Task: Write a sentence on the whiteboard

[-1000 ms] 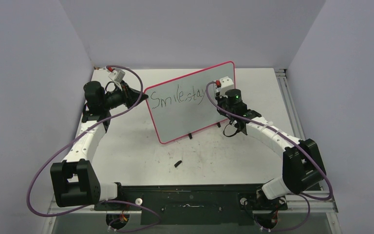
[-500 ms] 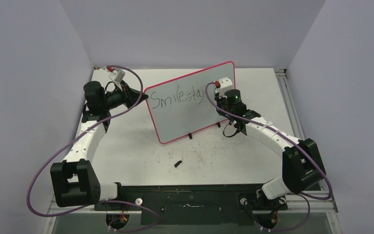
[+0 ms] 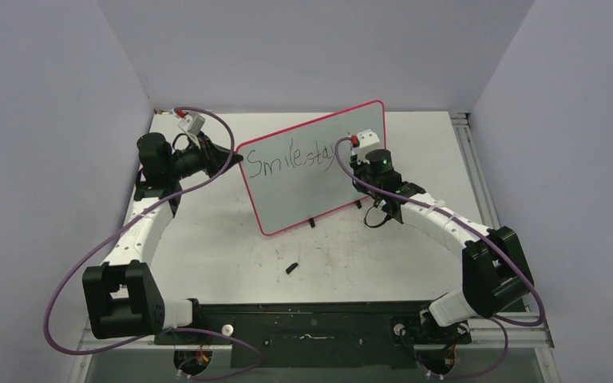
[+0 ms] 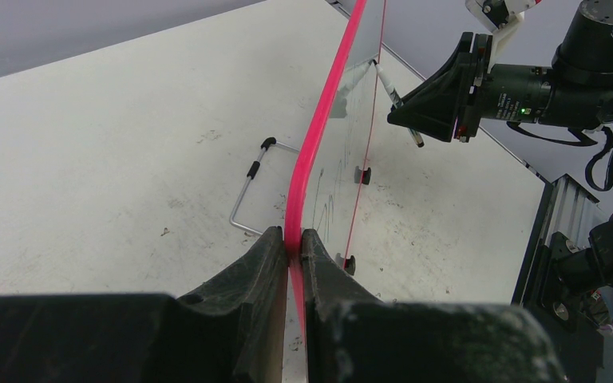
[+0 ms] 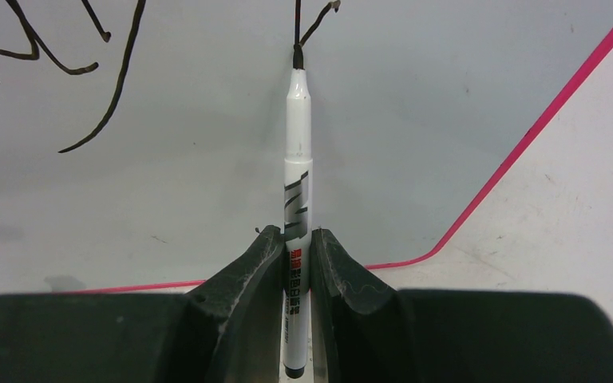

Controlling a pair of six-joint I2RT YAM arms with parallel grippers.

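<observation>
The whiteboard [image 3: 303, 179] stands tilted on black feet at mid-table, pink-red rim, with "Smile stay" written in black along its top. My left gripper [image 3: 235, 159] is shut on its left rim [image 4: 310, 163], seen edge-on in the left wrist view. My right gripper [image 3: 350, 156] is shut on a white marker [image 5: 297, 179] with its black tip touching the board face [image 5: 207, 159] at the end of the last stroke. The marker [image 4: 395, 100] also shows in the left wrist view, held against the board.
A small black marker cap [image 3: 291, 268] lies on the scuffed white tabletop [image 3: 223, 255] in front of the board. A wire stand [image 4: 247, 195] props the board from behind. Grey walls close in the sides and back. A metal rail [image 3: 475, 171] runs along the right edge.
My right gripper with the marker has shifted slightly left along the board's upper right. The left arm and the board have not moved.
</observation>
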